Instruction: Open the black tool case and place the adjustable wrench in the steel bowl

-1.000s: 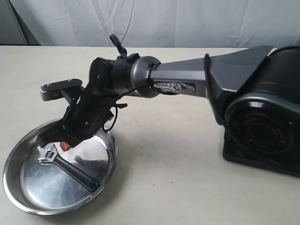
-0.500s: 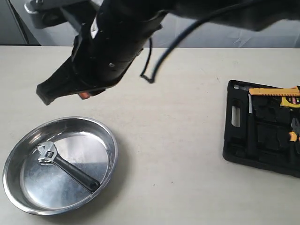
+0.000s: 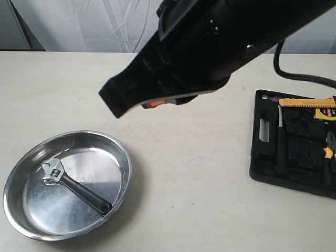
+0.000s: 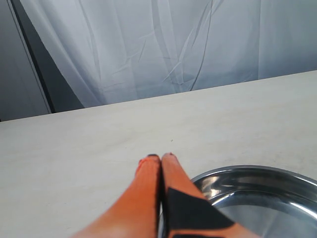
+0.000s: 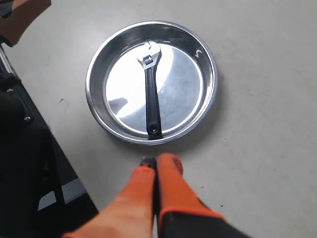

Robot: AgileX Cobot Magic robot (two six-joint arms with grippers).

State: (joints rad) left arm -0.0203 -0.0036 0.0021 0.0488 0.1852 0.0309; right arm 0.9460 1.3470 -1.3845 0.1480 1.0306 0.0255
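The adjustable wrench, with its silver head and black handle, lies loose inside the steel bowl at the front left of the table. My right gripper hangs high above the table to the right of the bowl, close to the exterior camera. In the right wrist view its orange fingers are pressed together with nothing between them, and below them are the bowl and the wrench. My left gripper is shut and empty beside the bowl's rim. The black tool case lies open at the right.
In the case's tray sit a yellow-and-orange tool, a long black handle and orange-handled pliers. A white curtain hangs behind the table. Part of my left arm shows in the right wrist view.
My right gripper has risen from just over the wrench's head in the bowl and swung right and toward the camera. The wrench stays put in the bowl.
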